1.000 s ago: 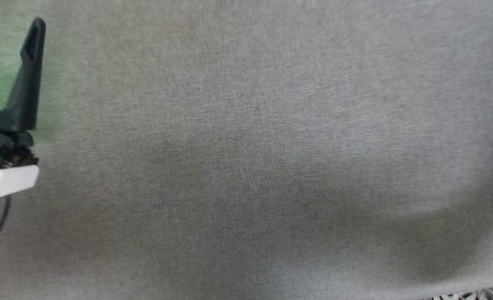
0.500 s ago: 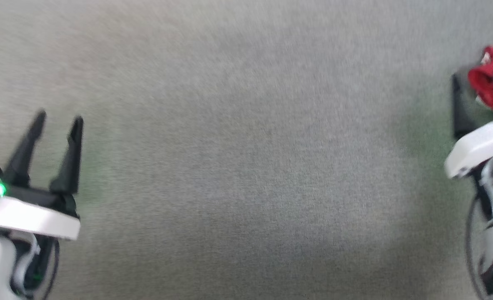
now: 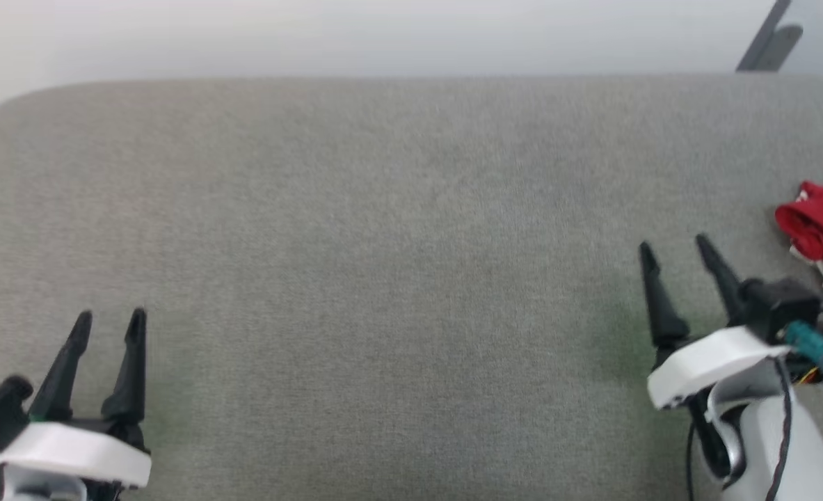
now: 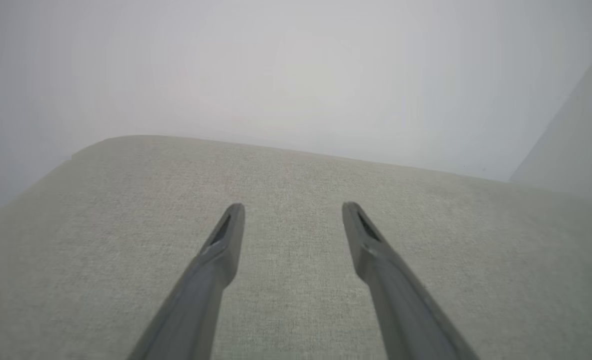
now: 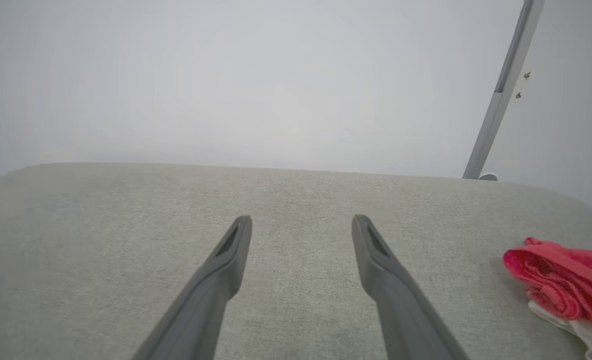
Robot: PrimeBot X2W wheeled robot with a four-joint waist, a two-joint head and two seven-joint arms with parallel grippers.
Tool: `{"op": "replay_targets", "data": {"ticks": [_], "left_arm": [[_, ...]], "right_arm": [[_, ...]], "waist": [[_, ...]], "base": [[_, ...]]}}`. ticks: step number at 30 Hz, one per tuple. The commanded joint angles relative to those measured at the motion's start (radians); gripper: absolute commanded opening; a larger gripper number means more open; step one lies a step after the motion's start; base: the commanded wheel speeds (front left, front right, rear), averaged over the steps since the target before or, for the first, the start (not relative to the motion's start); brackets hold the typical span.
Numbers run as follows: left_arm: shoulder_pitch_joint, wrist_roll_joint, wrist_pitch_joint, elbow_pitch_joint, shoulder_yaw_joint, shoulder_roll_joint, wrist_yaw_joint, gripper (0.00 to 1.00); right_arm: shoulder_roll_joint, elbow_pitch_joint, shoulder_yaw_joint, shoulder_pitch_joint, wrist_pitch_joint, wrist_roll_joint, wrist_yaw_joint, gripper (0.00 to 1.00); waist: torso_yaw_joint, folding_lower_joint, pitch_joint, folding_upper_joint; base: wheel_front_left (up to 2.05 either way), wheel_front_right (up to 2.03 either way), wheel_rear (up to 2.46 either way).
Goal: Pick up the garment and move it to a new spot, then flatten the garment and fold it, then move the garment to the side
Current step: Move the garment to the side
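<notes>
Scanning head view: garment (image 3: 818,226) lay bunched at bench (image 3: 383,209) right edge, cut by frame, long axis unreadable. Right jaws stood wide, empty, just left of it; left jaws wide, empty, well apart at lower left. Right arm plainly nearer.
Left wrist view: grey bench beyond spread fingers (image 4: 225,240).
Right wrist view: garment (image 5: 566,285) sat right of wide jaws, outside gap, not touching.

grey fabric surface (image 3: 383,243) wide open; garment (image 3: 818,229) bunched at right edge
</notes>
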Motion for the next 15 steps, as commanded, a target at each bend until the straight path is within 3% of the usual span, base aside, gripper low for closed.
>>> {"op": "replay_targets", "data": {"ticks": [1, 15], "left_arm": [[0.022, 0.013, -0.005, -0.007, 0.015, -0.003, 0.002, 1.00], [0.215, 0.096, -0.005, -0.151, 0.146, -0.085, 0.002, 1.00]], "right_arm": [[0.004, -0.005, 0.010, 0.017, -0.009, 0.011, -0.005, 1.00], [0.020, -0.188, -0.031, 0.208, 0.023, 0.048, -0.004, 1.00]], "waist": [[0.013, 0.0000, -0.033, -0.0001], [0.020, 0.0000, -0.089, -0.0001]], "base": [[0.00, 0.00, 0.00], [0.00, 0.00, 0.00]]}}
